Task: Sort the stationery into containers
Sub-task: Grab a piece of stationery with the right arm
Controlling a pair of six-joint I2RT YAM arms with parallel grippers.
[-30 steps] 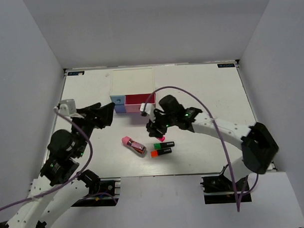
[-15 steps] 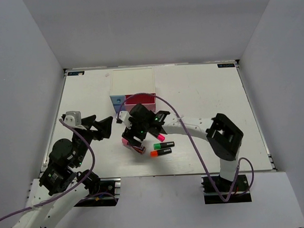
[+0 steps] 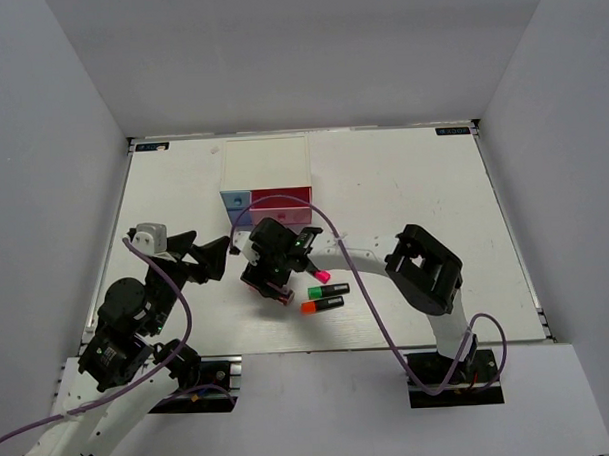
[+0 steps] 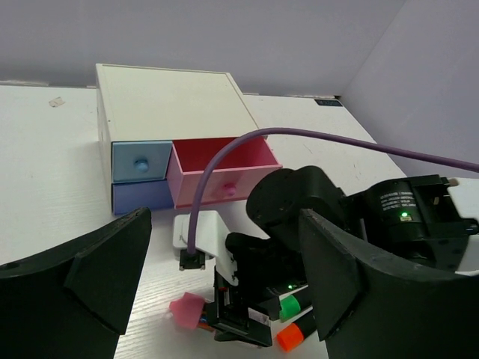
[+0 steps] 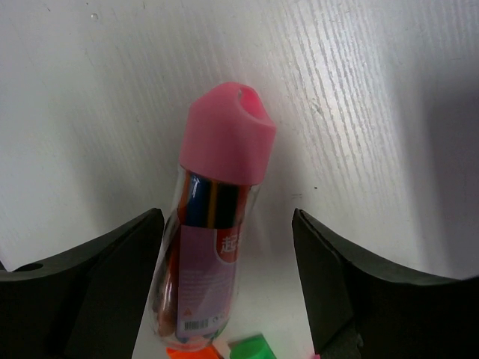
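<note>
The pink-capped oblong block (image 5: pixel 217 224), a clear tube of coloured sticks, lies flat on the table. My right gripper (image 5: pixel 228 232) is open and low over it, one finger on each side, not touching. In the top view, the right gripper (image 3: pixel 269 285) covers most of the block. The pink-ended (image 3: pixel 323 275), green-ended (image 3: pixel 322 289) and orange-ended (image 3: pixel 322 305) markers lie just right of it. My left gripper (image 3: pixel 213 254) is open and empty, left of the block. The drawer unit (image 3: pixel 267 164) stands behind, with its pink drawer (image 3: pixel 282 201) pulled open. The cube is not in view.
The light blue drawer (image 4: pixel 140 161) and the periwinkle drawer (image 4: pixel 142 198) are shut. The right arm's purple cable (image 4: pixel 314 137) arcs over the open pink drawer (image 4: pixel 224 168). Grey walls enclose the white table (image 3: pixel 413 194) on three sides.
My right gripper has swung left from above the markers to over the pink-capped block and come down around it. My left arm has drawn back slightly towards its base.
</note>
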